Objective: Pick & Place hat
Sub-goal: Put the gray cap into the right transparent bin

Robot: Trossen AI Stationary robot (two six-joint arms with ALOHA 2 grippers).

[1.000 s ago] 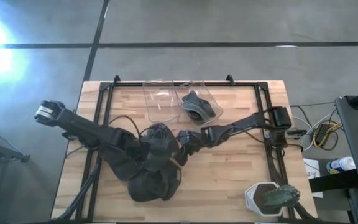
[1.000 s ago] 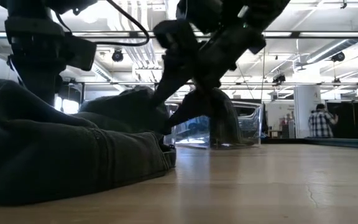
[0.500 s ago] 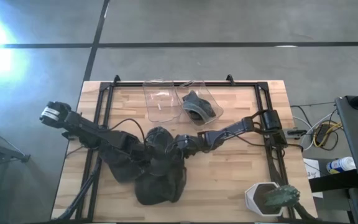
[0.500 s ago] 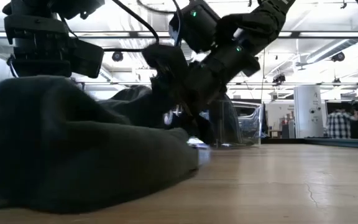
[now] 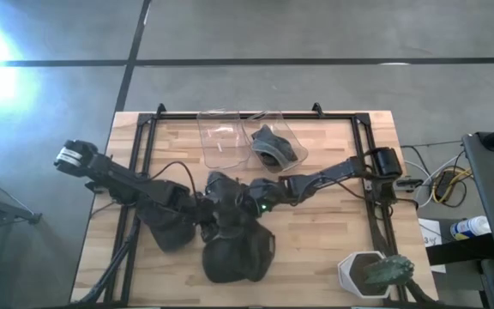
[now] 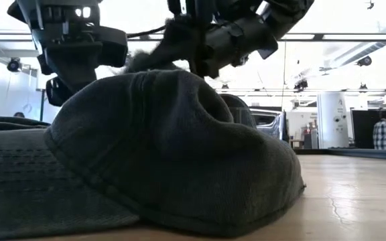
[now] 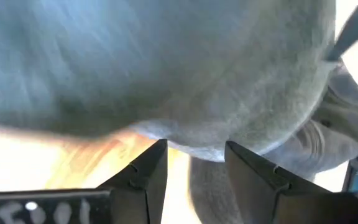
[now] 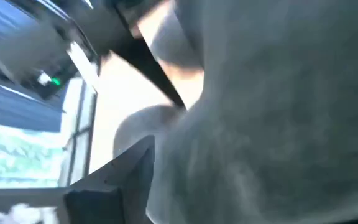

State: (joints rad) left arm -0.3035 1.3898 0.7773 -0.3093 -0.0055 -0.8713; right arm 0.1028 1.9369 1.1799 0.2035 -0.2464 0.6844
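Several dark grey caps lie heaped at the table's middle: one nearest the near edge (image 5: 238,256), one to its left (image 5: 168,227), one behind (image 5: 224,189). The near cap fills the low view (image 6: 179,147), resting on its brim and rim. My left gripper (image 5: 202,216) is open at the heap's left side, its fingers (image 7: 146,177) just short of a cap's edge (image 7: 194,146). My right gripper (image 5: 249,204) is closing on cap cloth at the heap's top. Another cap (image 5: 270,146) sits in a clear bin. My right gripper is closing on cap cloth (image 6: 154,55) at the top of the heap, coming from the table's right and slanting down. The cloth rises in a peak to the fingers. In the right wrist view the cloth (image 8: 272,124) hides all but one finger (image 8: 114,180).
Two clear bins stand at the far edge, the left one (image 5: 219,139) holding no cap, the right one (image 5: 280,137) holding a cap. A black frame (image 5: 363,129) runs round the table. A white dish with a green thing (image 5: 376,273) sits at the near right corner.
The near cap has slid along the table toward the right and the near edge, and now fills the low view. My right gripper went left into the heap, then drew back a little to the right. My left gripper moved right, toward the heap's middle.
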